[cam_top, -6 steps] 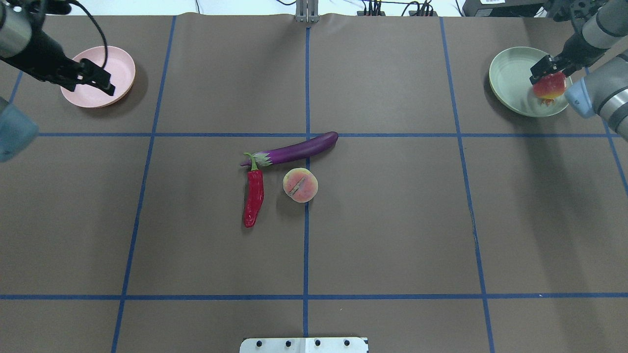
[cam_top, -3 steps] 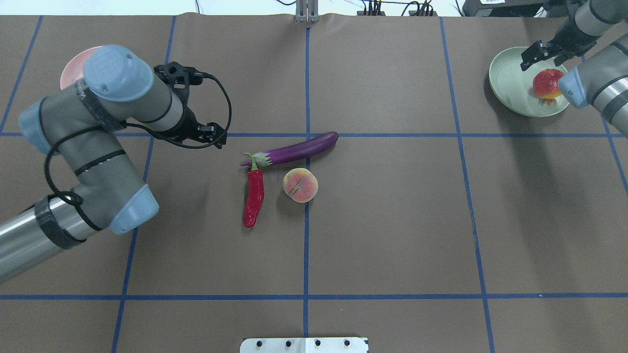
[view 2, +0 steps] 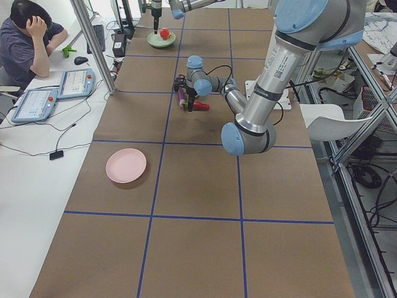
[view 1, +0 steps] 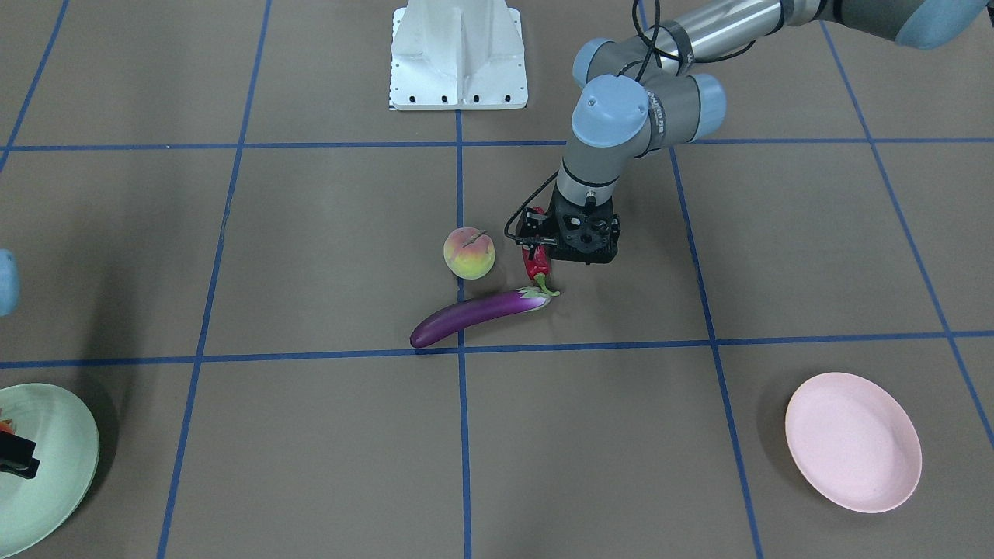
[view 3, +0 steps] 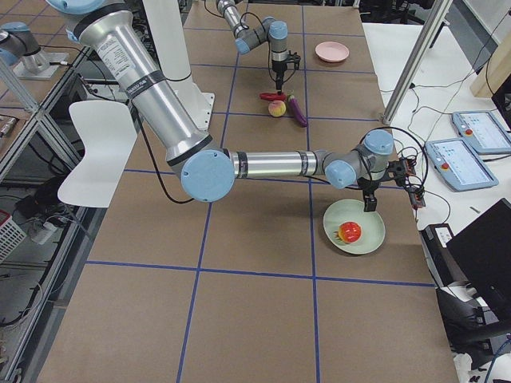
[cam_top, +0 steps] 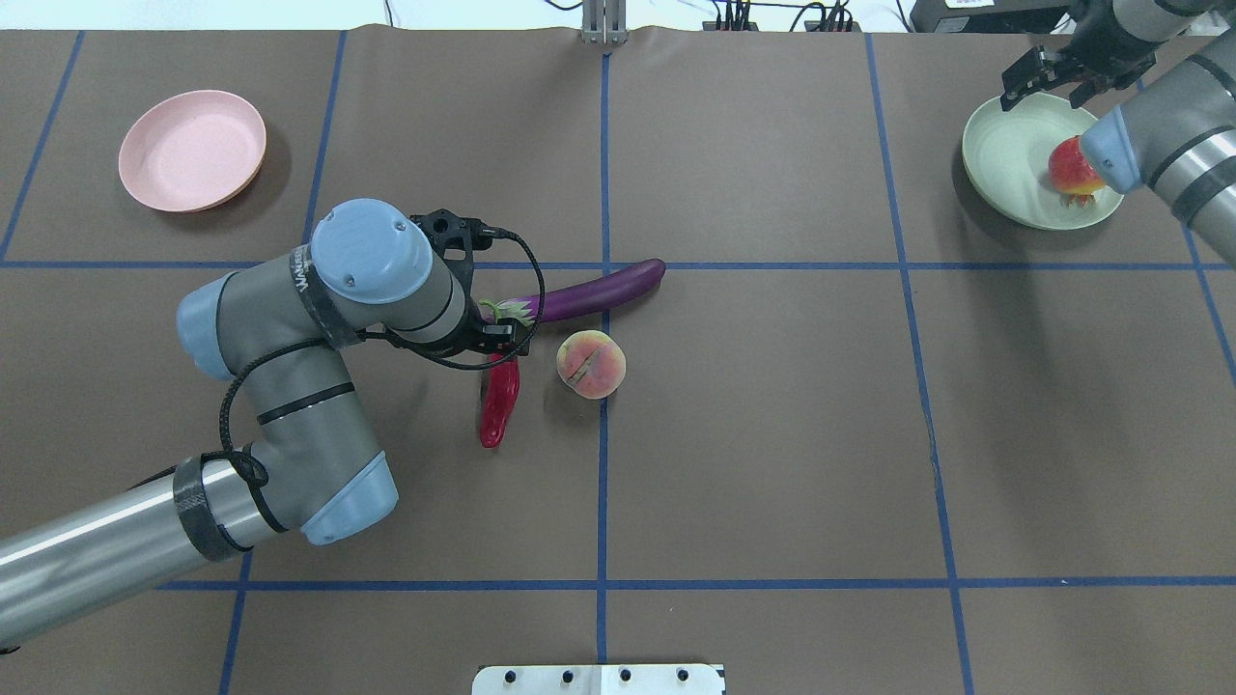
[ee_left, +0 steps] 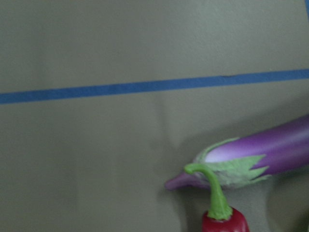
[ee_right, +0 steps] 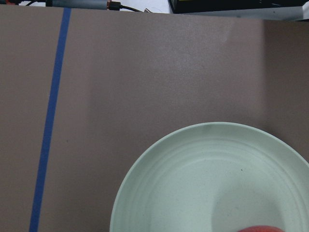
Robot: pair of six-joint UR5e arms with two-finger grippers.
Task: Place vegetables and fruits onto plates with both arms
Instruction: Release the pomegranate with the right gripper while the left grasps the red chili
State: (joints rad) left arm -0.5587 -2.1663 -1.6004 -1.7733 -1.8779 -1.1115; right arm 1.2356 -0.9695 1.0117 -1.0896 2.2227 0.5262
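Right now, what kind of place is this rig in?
Probably a robotics lab workcell: a table gridded with blue tape, teach pendants on a side desk, and a seated operator beside them.

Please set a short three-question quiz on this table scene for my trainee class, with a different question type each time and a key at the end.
1. True or false: the pink plate holds nothing.
2. Where does the red fruit lie? A on the pink plate; B on the green plate; C on neither.
3. Fill in: the left gripper is over one end of the red ____.

Key: 1 true; 2 B; 3 pepper.
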